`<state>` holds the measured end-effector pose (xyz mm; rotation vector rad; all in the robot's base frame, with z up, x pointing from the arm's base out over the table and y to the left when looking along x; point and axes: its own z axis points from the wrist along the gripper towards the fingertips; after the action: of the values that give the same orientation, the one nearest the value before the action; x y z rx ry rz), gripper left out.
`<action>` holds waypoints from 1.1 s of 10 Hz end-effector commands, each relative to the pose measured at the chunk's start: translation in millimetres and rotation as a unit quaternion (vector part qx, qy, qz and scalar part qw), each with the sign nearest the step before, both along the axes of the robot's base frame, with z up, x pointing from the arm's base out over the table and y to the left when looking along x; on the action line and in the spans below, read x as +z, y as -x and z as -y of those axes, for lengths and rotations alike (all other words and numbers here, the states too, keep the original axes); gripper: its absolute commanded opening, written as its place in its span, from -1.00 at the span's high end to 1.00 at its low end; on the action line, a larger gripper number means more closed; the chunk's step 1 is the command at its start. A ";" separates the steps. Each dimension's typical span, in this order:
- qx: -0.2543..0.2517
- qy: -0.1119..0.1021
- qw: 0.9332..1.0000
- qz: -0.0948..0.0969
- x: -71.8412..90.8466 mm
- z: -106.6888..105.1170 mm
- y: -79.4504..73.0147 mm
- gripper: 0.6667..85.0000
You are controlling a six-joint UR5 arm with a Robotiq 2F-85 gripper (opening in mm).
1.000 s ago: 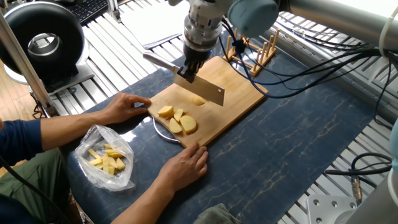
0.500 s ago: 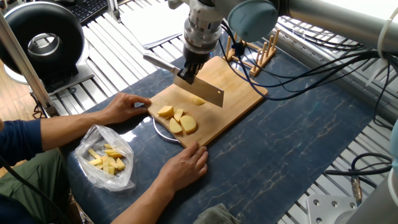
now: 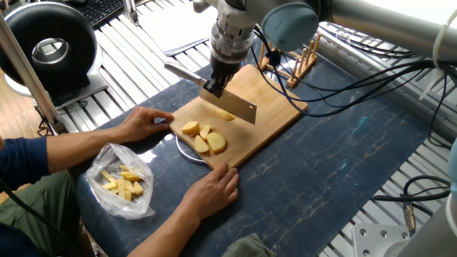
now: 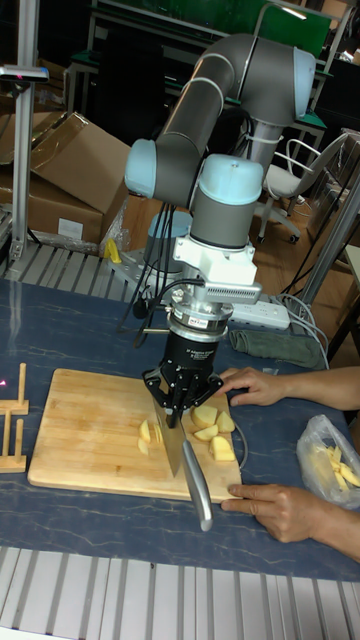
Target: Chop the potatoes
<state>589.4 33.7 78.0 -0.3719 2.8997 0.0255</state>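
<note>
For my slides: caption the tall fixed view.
UR5 gripper holds a cleaver over potatoes on a cutting board steadied by hands.

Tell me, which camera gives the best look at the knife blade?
The fixed view: the knife shows the broad flat of its blade, tilted over the cutting board, held in the gripper. The tall fixed view sees the knife nearly edge-on, mostly handle, among the potatoes.

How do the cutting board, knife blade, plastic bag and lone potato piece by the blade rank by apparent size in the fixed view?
1. cutting board
2. plastic bag, though it sits nearer the camera
3. knife blade
4. lone potato piece, partly hidden by the blade
</note>
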 end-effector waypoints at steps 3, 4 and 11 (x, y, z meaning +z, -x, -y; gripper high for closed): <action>-0.005 -0.012 1.000 0.003 -1.2 -2.7 -1.4 0.99; -0.005 -0.012 1.000 0.004 -2.0 -2.4 -1.6 0.99; -0.001 -0.009 1.000 0.002 1.6 -0.9 0.1 0.99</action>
<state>589.0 33.8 76.5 -0.3738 2.8929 0.0396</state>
